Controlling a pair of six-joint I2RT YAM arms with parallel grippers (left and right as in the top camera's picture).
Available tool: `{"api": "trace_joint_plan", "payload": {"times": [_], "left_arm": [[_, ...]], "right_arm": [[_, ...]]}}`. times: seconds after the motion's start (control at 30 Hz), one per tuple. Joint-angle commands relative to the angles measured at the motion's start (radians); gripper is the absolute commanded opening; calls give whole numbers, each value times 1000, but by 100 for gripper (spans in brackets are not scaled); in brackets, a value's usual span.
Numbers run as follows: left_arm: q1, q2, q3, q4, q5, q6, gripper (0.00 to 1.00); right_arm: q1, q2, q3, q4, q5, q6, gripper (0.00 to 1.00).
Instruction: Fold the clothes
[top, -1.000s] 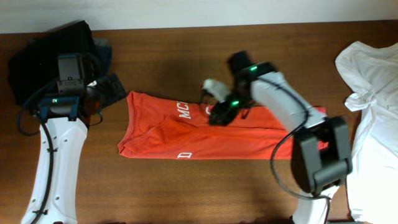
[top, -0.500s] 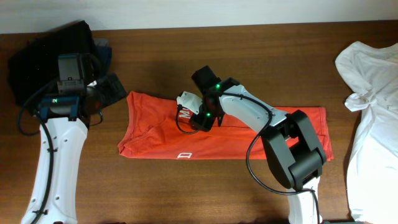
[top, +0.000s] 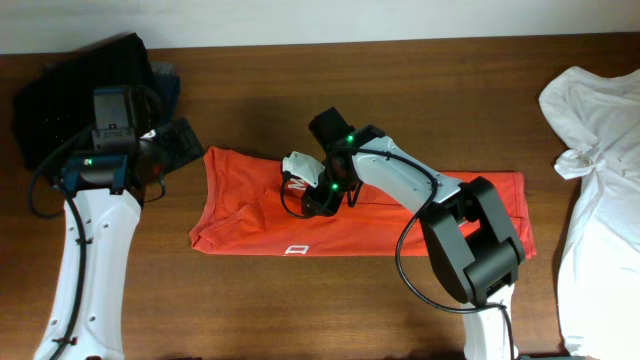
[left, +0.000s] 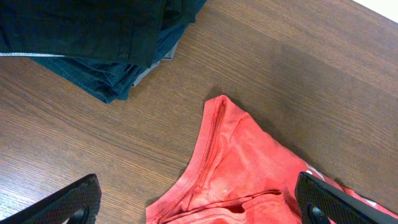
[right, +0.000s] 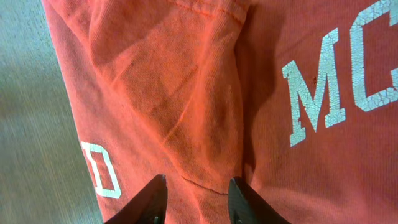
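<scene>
The red-orange T-shirt (top: 240, 215) lies folded into a long strip across the middle of the table, with part of a white letter showing on its front edge. My right gripper (top: 303, 190) is low over its left half, fingers open (right: 198, 199) astride a fold in the cloth (right: 174, 93), next to white "MC" lettering. My left gripper (top: 165, 160) hovers wide open (left: 202, 202) above the shirt's far left corner (left: 249, 162) and holds nothing.
A pile of black and navy garments (top: 90, 90) lies at the back left, also in the left wrist view (left: 93, 37). A plain white shirt (top: 600, 150) is heaped along the right edge. Bare wooden table (top: 300, 310) is in front of the shirt.
My right gripper has moved left along the shirt, from its middle to its left half, and now covers the lettering there. The left arm has not moved.
</scene>
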Motion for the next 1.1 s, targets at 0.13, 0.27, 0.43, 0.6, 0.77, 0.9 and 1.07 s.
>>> {"api": "trace_joint_plan", "payload": {"times": [0.13, 0.27, 0.43, 0.6, 0.77, 0.9, 1.07], "left_arm": [[3, -5, 3, 2, 0, -6, 99], [3, -5, 3, 2, 0, -6, 99], [3, -5, 3, 2, 0, -6, 99], [3, -5, 3, 2, 0, -6, 99], [3, -5, 3, 2, 0, -6, 99], [3, -5, 3, 2, 0, -6, 99], [3, -5, 3, 2, 0, -5, 99]], "right_arm": [[9, 36, -11, -3, -17, -8, 45], [9, 63, -11, 4, -18, -8, 40], [8, 61, 76, -10, -24, 35, 53], [8, 71, 48, -3, -24, 35, 55], [8, 71, -39, 41, -24, 35, 53], [8, 67, -20, 49, -25, 77, 35], [8, 67, 47, -15, -33, 103, 30]]}}
